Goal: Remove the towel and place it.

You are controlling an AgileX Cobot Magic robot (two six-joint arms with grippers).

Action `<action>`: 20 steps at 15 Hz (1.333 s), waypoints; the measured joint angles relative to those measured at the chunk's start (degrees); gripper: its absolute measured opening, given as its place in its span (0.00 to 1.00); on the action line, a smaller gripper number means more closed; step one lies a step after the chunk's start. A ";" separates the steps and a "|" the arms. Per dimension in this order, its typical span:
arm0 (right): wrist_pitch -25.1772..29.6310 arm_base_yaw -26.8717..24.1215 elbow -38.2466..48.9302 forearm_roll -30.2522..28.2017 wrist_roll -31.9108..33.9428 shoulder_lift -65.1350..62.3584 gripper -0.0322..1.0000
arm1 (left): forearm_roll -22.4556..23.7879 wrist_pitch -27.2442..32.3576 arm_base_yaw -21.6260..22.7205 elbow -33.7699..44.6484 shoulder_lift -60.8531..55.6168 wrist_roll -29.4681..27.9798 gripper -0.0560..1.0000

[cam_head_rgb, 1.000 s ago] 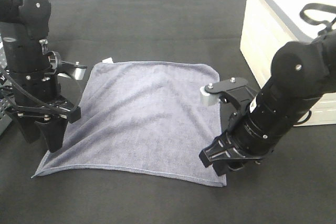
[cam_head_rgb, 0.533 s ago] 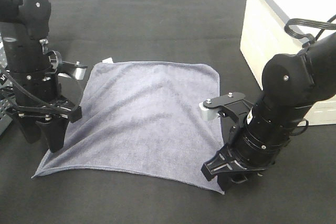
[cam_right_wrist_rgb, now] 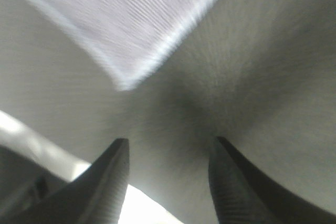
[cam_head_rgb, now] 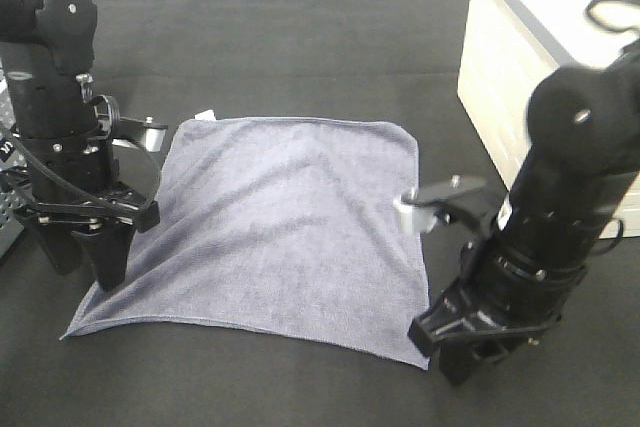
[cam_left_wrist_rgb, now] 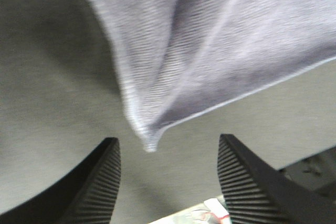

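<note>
Black tabletop (cam_head_rgb: 300, 37) takes up most of scene. White box-like unit (cam_head_rgb: 520, 57) sits at far right edge, right arm's black cable looped in front. Towel (cam_head_rgb: 280, 227) lies spread flat mid-table, bluish-grey, tiny white tag at far-left corner. Left gripper (cam_head_rgb: 100, 267) hangs over towel's near-left corner, jaws parted and empty, corner tip (cam_left_wrist_rgb: 149, 144) right between fingers. Right gripper (cam_head_rgb: 465, 362) just off near-right corner, jaws apart, nothing held, corner a bit ahead of fingertips. Nothing blocking towel, pretty clear shot.
</note>
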 joint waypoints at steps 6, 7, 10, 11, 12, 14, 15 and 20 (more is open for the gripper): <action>14.27 0.00 -8.88 2.98 2.52 -9.85 0.64 | -0.74 0.06 0.00 0.00 -6.88 -6.93 0.64; 17.82 0.00 -12.49 3.27 3.15 -9.91 0.67 | -0.74 0.06 0.00 0.00 -10.37 -8.14 0.67; 25.95 0.00 -22.29 3.21 4.58 -9.91 0.69 | -0.17 0.00 0.00 0.00 -19.71 -10.08 0.69; 28.36 0.00 -27.10 2.06 6.02 -9.91 0.69 | 0.69 0.00 0.00 0.00 -22.92 -11.12 0.69; 28.71 0.00 -28.59 1.49 6.47 -9.91 0.69 | 1.26 0.00 0.00 0.00 -24.35 -11.63 0.69; 29.45 0.00 -32.89 -2.81 10.26 -10.89 0.69 | 5.21 0.11 0.00 0.00 -32.31 -14.67 0.69; 29.51 0.00 -33.17 -3.90 10.77 -11.34 0.69 | 5.96 0.11 0.00 0.00 -33.40 -15.18 0.69; 29.74 -0.11 -33.46 -15.76 19.82 -19.25 0.69 | 11.00 0.23 3.61 0.00 -40.85 -17.19 0.69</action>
